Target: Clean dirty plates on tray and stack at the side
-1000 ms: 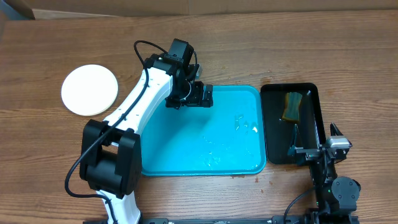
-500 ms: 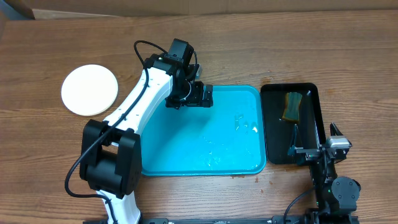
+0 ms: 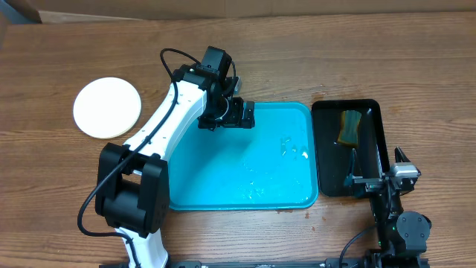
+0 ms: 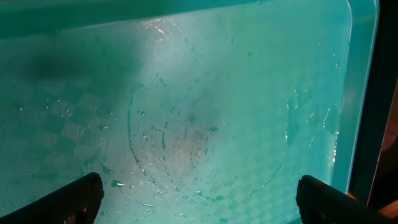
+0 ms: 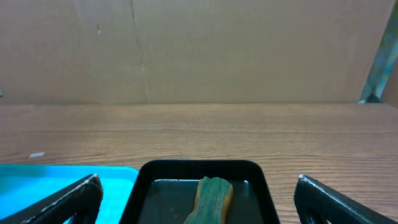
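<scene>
- A narrow black tray (image 3: 372,149) sits just right of the turquoise tray (image 3: 223,186), with only a thin strip of table (image 3: 297,59) between their rims; a green-and-yellow sponge (image 3: 349,126) lies in its far half
- The white left arm (image 3: 160,123) reaches from the near edge across the turquoise tray's left side, covering that rim and the far-left corner from above
- The left gripper (image 4: 199,193) hangs over the tray's far-left part; its jaws are spread wide with nothing between them, only wet tray floor below
- The right gripper (image 5: 198,185) is held well above the near end of the black tray, looking along it toward the sponge; it is released too, the two fingers far apart and empty
- A white plate (image 3: 107,107) lies flat on the wood, left of the turquoise tray and well apart from it, beyond the left arm; its top face looks plain white; whether more lie beneath it I cannot tell from above
- The turquoise tray's floor is beaded with water, with a ring-shaped wet trace under the left wrist camera
- Bare wood runs wide behind both trays and around the plate; a cardboard wall (image 5: 199,50) closes the far edge
</scene>
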You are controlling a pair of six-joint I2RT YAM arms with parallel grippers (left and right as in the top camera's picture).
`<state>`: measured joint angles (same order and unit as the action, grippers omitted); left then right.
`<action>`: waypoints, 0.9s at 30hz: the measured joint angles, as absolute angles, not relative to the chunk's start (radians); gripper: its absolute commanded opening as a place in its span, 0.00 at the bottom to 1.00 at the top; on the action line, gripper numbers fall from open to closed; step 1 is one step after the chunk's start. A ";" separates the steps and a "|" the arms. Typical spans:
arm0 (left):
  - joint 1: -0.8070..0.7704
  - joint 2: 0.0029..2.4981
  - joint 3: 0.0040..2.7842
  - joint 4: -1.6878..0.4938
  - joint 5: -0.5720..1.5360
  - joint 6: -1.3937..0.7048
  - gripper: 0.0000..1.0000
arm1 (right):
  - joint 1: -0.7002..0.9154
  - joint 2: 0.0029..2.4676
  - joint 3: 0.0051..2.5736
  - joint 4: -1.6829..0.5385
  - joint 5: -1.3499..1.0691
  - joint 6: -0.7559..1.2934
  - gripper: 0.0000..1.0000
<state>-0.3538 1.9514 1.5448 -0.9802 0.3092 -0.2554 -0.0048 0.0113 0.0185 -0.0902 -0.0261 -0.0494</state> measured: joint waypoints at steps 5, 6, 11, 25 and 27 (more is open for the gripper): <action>-0.364 1.946 1.544 -0.972 0.264 -0.255 1.00 | -0.005 0.011 0.019 -0.090 -0.026 -0.049 1.00; -0.370 1.938 1.542 -0.962 0.236 -0.255 1.00 | -0.005 0.011 0.019 -0.090 -0.026 -0.049 1.00; -0.406 1.774 1.527 -0.838 0.054 -0.255 1.00 | -0.005 0.011 0.019 -0.090 -0.026 -0.049 1.00; -0.156 0.925 1.538 -0.886 -0.132 -0.200 1.00 | -0.005 0.011 0.019 -0.090 -0.026 -0.049 1.00; -0.126 0.840 1.523 -0.937 -0.135 -0.173 1.00 | -0.005 0.011 0.019 -0.089 -0.026 -0.050 1.00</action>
